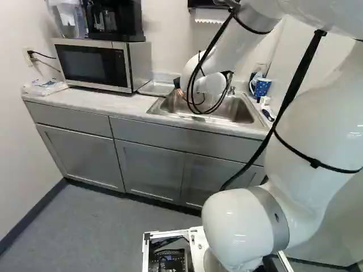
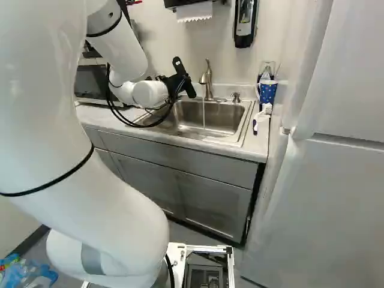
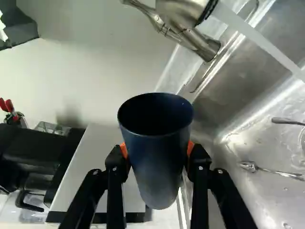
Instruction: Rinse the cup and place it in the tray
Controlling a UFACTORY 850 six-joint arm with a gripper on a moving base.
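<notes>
Held one cup (image 3: 162,179) pinched in the gripper (image 3: 157,150), between two orange pads (image 3: 124,150), near the single tap (image 2: 207,81) but outside its one stream (image 2: 203,114). Seemed to need a slow shift under the stream, mouth up, then a turn and a tip over the one sink (image 2: 223,117), without knocking the tap or slackening the pinch. Counted two bits of cutlery (image 3: 271,171) in the sink, and, farther off, one microwave (image 1: 93,65) with one tray (image 1: 156,88) beside it, likely the cup's place once rinsed.

Glossy white arm, black cables.
</notes>
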